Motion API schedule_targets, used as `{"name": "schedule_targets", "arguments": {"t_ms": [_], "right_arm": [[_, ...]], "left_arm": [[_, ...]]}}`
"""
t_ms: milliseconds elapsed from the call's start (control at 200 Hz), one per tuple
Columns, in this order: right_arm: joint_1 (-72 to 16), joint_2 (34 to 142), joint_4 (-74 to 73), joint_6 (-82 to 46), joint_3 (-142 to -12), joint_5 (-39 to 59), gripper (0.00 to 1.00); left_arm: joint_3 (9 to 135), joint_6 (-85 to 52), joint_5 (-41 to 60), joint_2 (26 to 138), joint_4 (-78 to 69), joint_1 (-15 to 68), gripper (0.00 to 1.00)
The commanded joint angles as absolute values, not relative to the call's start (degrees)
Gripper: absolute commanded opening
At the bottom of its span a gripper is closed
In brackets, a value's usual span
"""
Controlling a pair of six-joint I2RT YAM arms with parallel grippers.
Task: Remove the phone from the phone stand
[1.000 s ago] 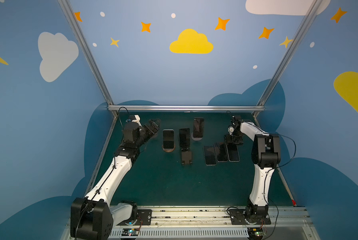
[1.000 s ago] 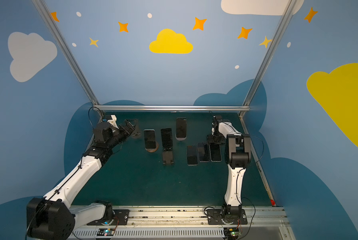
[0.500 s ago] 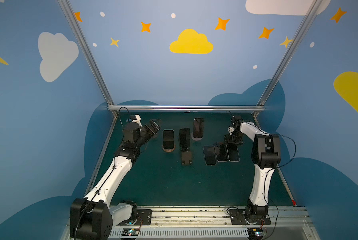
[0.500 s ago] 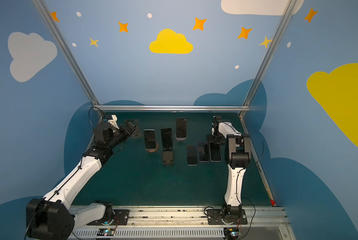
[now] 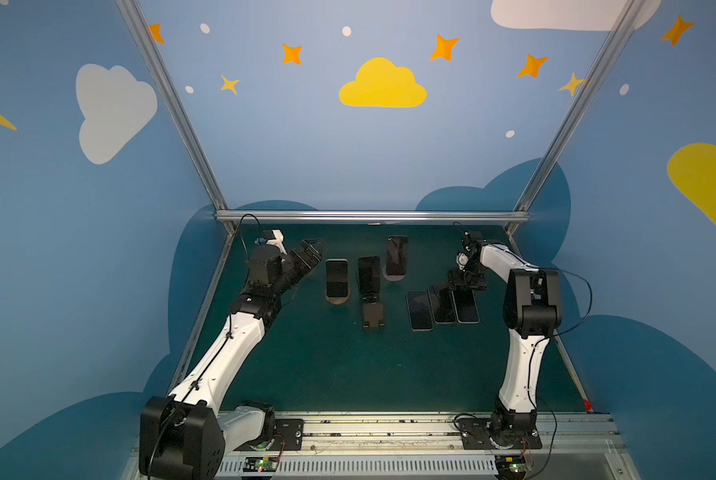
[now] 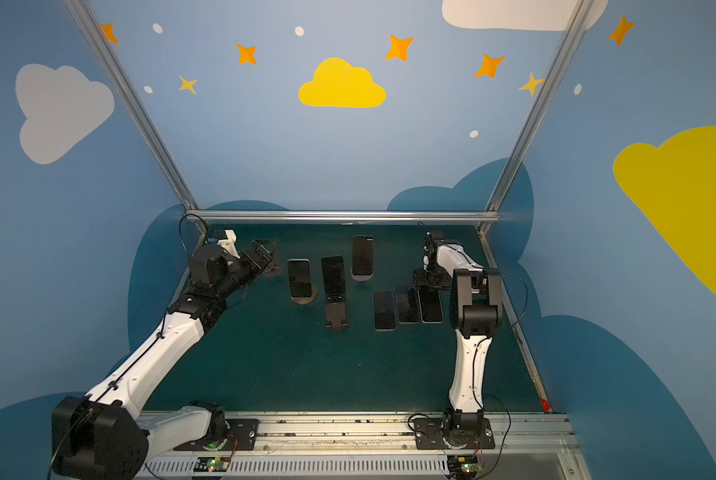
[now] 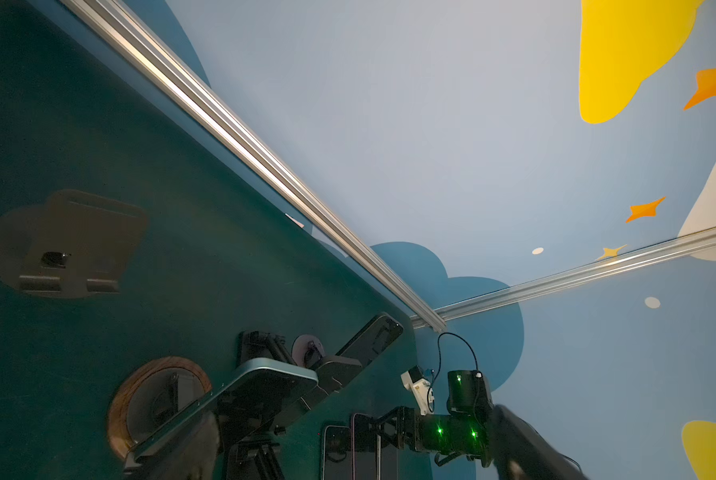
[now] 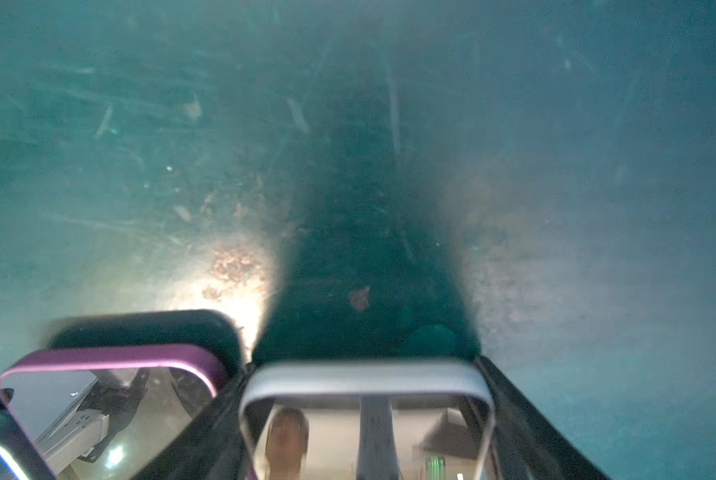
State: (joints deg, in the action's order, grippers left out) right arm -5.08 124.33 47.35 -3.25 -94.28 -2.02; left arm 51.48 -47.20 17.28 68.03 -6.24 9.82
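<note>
— Phone positions first: which ones sit on a stand?

— Three of them. The blue-edged phone [image 5: 337, 277] leans upright on the wooden-ringed stand [image 5: 338, 296]. Just to its right the middle phone [image 5: 369, 274] is propped on the black folding stand [image 5: 373, 318]. The far phone [image 5: 397, 254] sits on the grey-based stand [image 5: 393, 277], nearer the back rail. A bare stand [image 7: 73, 245] is at the left, a little further back than the wooden-ringed one.

— And lying on the green mat [image 5: 348, 365]?

— Three more lie flat, side by side, to the right of the stands. The silver-rimmed phone [image 5: 465, 306] is rightmost, the purple-rimmed phone [image 5: 441, 303] is close beside it, and the dark phone [image 5: 418, 309] is on the inner end of the row.

— Where is the left gripper [image 5: 311, 250]?

— It hangs above the mat just left of the blue-edged phone, apart from it, with the bare stand behind it. Its fingers are spread wide in both top views.

— And the right gripper [image 5: 466, 286]?

— It is low over the far end of the silver-rimmed phone. In the right wrist view the black fingers [image 8: 531, 424] stand on either side of that phone's rounded end, with the purple rim just beside them. They sit very close to the edges, but I cannot tell whether they press on the rim or stand slightly off it. In both top views the phone looks flat on the mat.
</note>
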Motion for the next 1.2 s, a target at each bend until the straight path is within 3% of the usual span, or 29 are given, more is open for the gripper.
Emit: {"name": "schedule_targets", "arguments": {"t_ms": [0,250,561,826,951,1197], "right_arm": [[-6.1,126.1,48.3,-4.4,-91.9,0.2,0.79],[-6.1,124.5,48.5,-5.3,-92.2,-1.4,0.79],[-6.0,115.6,46.4,-10.5,-92.9,-8.1,0.81],[-6.4,109.1,43.9,-12.7,-90.2,-8.3,0.82],[-8.3,101.4,40.8,-15.8,-86.5,-5.1,0.82],[-18.5,81.3,31.2,-20.3,-70.0,-7.1,0.83]], "left_arm": [[52.2,-46.5,17.0,66.8,-6.8,10.1,1.00],[52.2,-46.3,16.9,66.5,-6.8,10.1,1.00],[52.4,-45.3,16.4,66.5,-6.3,10.0,1.00],[52.9,-42.8,14.0,66.3,-4.3,11.2,1.00],[54.1,-40.4,12.6,66.0,-1.5,12.6,1.00],[56.1,-31.5,-3.4,63.4,7.3,19.8,1.00]]}}
